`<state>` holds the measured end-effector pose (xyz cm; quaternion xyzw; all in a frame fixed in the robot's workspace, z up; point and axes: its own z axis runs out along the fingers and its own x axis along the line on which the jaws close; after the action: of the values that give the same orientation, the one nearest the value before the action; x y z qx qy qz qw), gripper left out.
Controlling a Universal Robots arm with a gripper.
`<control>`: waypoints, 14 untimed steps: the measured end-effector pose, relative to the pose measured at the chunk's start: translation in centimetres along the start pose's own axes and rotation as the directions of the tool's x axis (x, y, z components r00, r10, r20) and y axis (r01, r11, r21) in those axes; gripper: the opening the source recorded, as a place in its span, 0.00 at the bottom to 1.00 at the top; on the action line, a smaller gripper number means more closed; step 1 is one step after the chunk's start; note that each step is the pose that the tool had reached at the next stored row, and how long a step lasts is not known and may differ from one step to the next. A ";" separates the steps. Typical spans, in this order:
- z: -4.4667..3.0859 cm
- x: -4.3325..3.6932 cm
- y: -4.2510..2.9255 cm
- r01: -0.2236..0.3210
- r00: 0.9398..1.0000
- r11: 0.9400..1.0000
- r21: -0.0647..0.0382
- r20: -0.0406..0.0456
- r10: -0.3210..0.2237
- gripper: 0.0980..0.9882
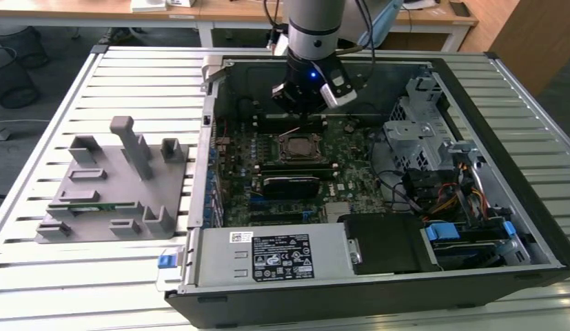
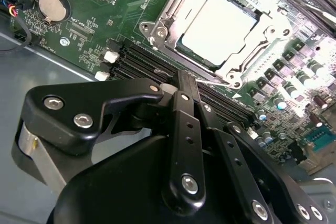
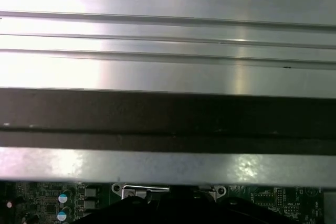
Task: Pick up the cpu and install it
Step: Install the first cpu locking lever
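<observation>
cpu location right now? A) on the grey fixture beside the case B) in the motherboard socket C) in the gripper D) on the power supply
B: the cpu lies flat inside the socket frame on the motherboard, apart from the gripper.

The computer case (image 1: 377, 303) lies open on top, so a gripper can come straight down onto the green board (image 1: 358, 162). The gripper (image 1: 308, 103) hangs above the back part of the board, close to the case's back wall. The socket frame (image 2: 210, 30) with the cpu (image 2: 218, 27) has open air above it. A metal drive cage (image 1: 418, 131) and wires (image 1: 450, 200) crowd the exterior view's right. A grey rack (image 1: 114, 186) stands outside on the surface (image 1: 100, 283).
</observation>
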<state>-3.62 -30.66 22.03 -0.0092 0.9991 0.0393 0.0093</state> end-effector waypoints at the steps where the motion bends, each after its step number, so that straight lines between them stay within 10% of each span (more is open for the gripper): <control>1: 0.06 -0.03 -0.01 0.000 1.000 1.000 0.000 0.000 0.000 0.01; 14: 1.27 -0.56 -0.11 0.000 1.000 1.000 0.001 0.000 0.000 0.01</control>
<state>-3.04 -30.66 20.76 -0.0092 0.9992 0.0388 0.0093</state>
